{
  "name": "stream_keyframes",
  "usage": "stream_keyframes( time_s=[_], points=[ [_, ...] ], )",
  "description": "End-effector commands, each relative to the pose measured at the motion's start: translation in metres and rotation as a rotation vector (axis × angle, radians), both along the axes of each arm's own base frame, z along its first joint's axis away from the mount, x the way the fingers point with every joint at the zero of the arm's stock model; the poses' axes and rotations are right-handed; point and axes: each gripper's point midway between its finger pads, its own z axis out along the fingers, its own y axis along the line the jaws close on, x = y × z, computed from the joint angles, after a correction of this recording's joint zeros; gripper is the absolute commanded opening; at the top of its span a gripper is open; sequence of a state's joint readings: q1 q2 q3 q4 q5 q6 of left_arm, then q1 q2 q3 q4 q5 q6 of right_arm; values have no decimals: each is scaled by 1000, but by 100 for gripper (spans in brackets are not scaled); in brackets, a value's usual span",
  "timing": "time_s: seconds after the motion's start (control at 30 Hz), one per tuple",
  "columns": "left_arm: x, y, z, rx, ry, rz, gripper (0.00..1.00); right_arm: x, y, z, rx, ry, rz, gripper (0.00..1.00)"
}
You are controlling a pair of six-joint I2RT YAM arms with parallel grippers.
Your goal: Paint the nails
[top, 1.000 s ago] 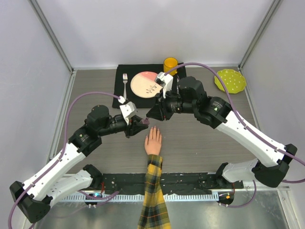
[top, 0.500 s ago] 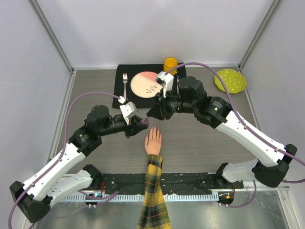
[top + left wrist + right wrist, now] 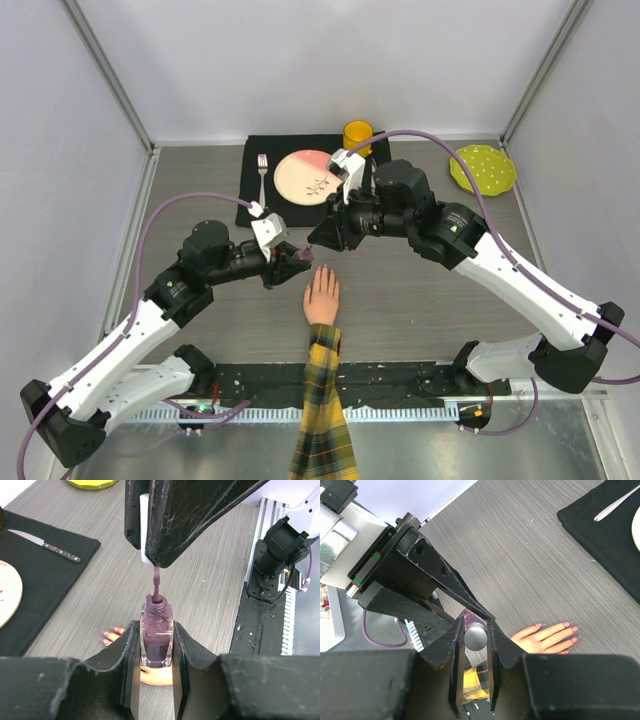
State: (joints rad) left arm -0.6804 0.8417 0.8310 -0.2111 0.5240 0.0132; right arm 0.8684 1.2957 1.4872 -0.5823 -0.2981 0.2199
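Clamping the polish bottle (image 3: 157,647) upright in my left gripper (image 3: 288,260). My right gripper (image 3: 322,238) is closed on its cap (image 3: 476,637), brush (image 3: 156,582) meeting the bottle neck. The nails (image 3: 566,624) show pink; the mannequin hand (image 3: 322,295) lies flat beside the bottle.

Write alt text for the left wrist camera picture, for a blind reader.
The left gripper clamps an open purple polish bottle while the right gripper holds the white cap above it, brush stem at its neck. Below lies a mannequin hand with pink nails.
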Motion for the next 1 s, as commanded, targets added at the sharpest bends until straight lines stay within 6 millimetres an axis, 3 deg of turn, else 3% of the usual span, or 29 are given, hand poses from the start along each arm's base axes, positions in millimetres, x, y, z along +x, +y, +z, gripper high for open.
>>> stream_keyframes(
  time_s=[0.0,0.97],
  points=[
    [0,-1,11,-18,-44,-10,0,-2,-2,30,81,-58,1,1],
    [4,1,8,-4,-44,14,0,-3,-6,35,87,-70,-10,1]
  ],
)
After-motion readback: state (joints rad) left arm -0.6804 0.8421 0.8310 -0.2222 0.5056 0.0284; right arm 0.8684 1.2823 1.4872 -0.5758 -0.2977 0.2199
